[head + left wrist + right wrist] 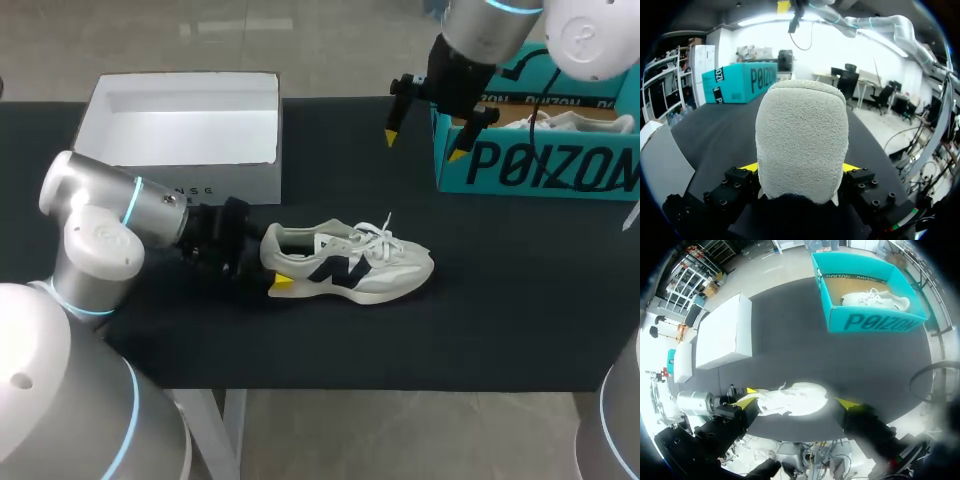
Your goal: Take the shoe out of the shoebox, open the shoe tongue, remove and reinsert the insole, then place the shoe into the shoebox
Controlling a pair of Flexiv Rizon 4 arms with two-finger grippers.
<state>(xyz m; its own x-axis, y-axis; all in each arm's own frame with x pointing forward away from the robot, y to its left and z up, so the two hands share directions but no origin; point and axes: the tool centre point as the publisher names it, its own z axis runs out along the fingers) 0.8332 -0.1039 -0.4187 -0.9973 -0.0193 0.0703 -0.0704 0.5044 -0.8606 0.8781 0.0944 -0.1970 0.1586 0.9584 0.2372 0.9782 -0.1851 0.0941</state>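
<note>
White box (180,125) near shoe (350,265), teal shoebox (540,165) well apart

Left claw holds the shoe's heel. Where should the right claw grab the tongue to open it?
Probably the top edge of the tongue, behind the laces, with the right claw coming down from above: the shoe sits upright, opening facing up, and the left claw occupies its rear end.

Our black table (520,330) carries three things. A white sneaker (365,262) stands on its sole, heel between our left jaws and toe pointing away from them. An open white box (180,125) sits near those jaws, off to one side. A teal shoebox (540,168) stands ahead of our right jaws, well apart from the sneaker.
</note>
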